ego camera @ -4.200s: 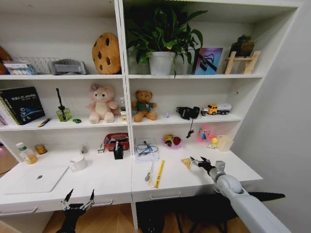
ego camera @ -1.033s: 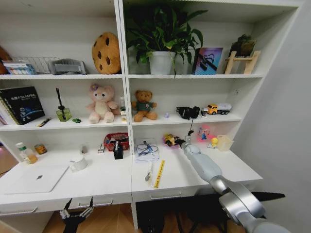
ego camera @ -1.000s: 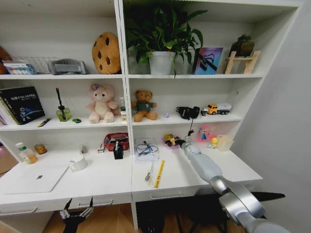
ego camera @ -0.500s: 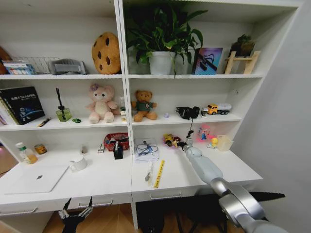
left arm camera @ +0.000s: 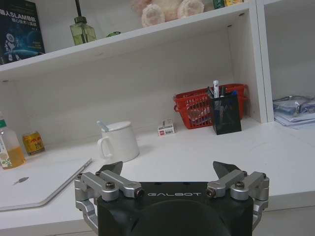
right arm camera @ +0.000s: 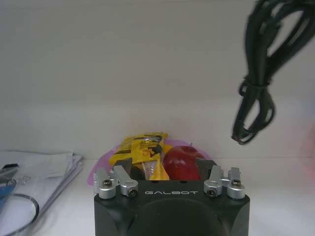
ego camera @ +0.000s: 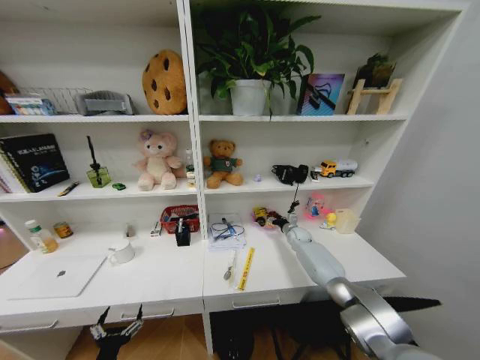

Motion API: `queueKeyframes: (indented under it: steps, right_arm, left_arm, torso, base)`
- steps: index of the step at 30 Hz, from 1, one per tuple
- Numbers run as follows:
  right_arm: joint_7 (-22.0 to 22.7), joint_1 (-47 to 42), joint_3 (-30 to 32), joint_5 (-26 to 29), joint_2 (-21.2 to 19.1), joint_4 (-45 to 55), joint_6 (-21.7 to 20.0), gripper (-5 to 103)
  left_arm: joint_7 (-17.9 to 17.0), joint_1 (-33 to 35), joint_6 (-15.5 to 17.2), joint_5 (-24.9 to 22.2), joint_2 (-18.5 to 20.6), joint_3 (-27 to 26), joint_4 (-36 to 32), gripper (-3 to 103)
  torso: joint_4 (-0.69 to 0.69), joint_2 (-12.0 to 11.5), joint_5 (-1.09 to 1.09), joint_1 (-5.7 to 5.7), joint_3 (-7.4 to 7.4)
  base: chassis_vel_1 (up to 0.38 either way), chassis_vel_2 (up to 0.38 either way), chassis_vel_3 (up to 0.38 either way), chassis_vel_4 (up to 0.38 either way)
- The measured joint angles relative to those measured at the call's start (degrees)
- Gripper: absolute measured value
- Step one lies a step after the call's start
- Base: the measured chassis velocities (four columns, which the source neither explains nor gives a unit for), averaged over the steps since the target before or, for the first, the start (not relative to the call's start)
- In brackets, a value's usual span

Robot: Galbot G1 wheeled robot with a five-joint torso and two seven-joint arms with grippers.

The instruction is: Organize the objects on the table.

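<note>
I've got the right gripper (right arm camera: 164, 173), jaws apart, over the pink dish (right arm camera: 101, 167) holding a yellow snack packet (right arm camera: 140, 147) and apple (right arm camera: 179, 164); left gripper (left arm camera: 167, 169) idles open in front of the desk (ego camera: 165, 277). Next: release cleanly, I reckon.

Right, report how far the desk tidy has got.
Done: yellow snack packet moved to the pink plate. In hand: right gripper, open, hovers at the pink plate with the apple. Left gripper, open, hangs in front of the desk edge. Left: laptop, mug and ruler lie loose.
</note>
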Motion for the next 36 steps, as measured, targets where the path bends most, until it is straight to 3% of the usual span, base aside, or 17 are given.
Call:
queueKeyframes:
  steps: [2, 4, 5, 7, 11, 16, 21, 22, 26, 36]
  right_arm:
    - [-0.5, -2.2, 0.7, -0.3, -2.0, 3.2, 0.0, 78]
    - [-1.0, -7.3, 2.1, 0.2, -6.9, 11.2, -0.1, 88]
    - [-1.0, -7.3, 2.1, 0.2, -6.9, 11.2, -0.1, 88]
    - [-0.8, -13.8, 4.8, 1.2, -11.7, 22.7, -1.1, 97]
    - [1.2, -20.6, 9.6, 2.9, -14.4, 33.1, -3.2, 100]
    - [4.8, -34.2, 19.6, 4.9, -17.1, 47.7, -4.8, 100]
    - [6.6, -40.9, 23.7, 5.2, -17.2, 54.0, -4.0, 100]
    - [8.3, -46.0, 26.6, 5.2, -16.6, 58.3, -3.3, 100]
    - [10.2, -52.2, 30.4, 3.1, -14.8, 62.5, -1.9, 100]
    - [9.0, -56.9, 36.3, 0.4, -14.0, 64.5, 1.7, 100]
  left_arm:
    - [0.0, -0.1, 0.0, -0.2, 0.1, -0.1, 0.0, 100]
    - [-0.1, -0.6, 0.0, -0.5, 0.4, -0.1, -0.2, 100]
    - [-0.1, -0.6, 0.0, -0.5, 0.4, -0.1, -0.2, 100]
    - [-0.1, -1.2, 0.0, -0.8, 0.4, -0.1, -0.3, 100]
    - [-0.1, -1.7, 0.0, -0.7, 0.1, 0.6, -0.2, 100]
    - [0.0, -2.8, 0.0, -0.4, 0.1, 1.6, -0.3, 100]
    - [0.0, -3.1, 0.0, -0.7, 0.6, 1.4, -0.6, 100]
    - [-0.1, -3.3, 0.0, -1.1, 0.9, 1.1, -0.9, 100]
    - [-0.4, -3.5, 0.0, -1.6, 0.8, 0.5, -1.7, 100]
    - [-1.3, -3.8, 0.1, -2.7, 0.6, -0.7, -3.8, 100]
  torso:
    - [0.0, 0.0, 0.01, 0.0, 0.0]
    - [-0.01, 0.0, 0.0, 0.0, 0.0]
    - [-0.01, 0.0, 0.0, 0.0, 0.0]
    - [-0.06, 0.0, 0.0, 0.0, -0.01]
    - [0.03, 0.0, -0.02, -0.01, -0.01]
    - [-0.02, 0.0, -0.02, 0.0, -0.01]
    - [-0.01, 0.0, -0.01, -0.01, -0.01]
    - [0.0, 0.0, -0.02, -0.01, -0.01]
    - [-0.03, 0.0, -0.01, -0.01, -0.01]
    - [0.0, 0.0, -0.02, 0.0, 0.0]
  base:
    - [0.0, 0.0, 0.0, 0.0]
    - [0.0, 0.0, 0.0, 0.0]
    - [0.0, 0.0, 0.0, 0.0]
    - [0.0, 0.0, 0.0, 0.0]
    - [0.0, 0.0, 0.0, 0.0]
    - [0.0, 0.0, 0.0, 0.0]
    - [0.0, 0.0, 0.0, 0.0]
    - [0.0, 0.0, 0.0, 0.0]
    - [0.0, 0.0, 0.0, 0.0]
    - [0.0, 0.0, 0.0, 0.0]
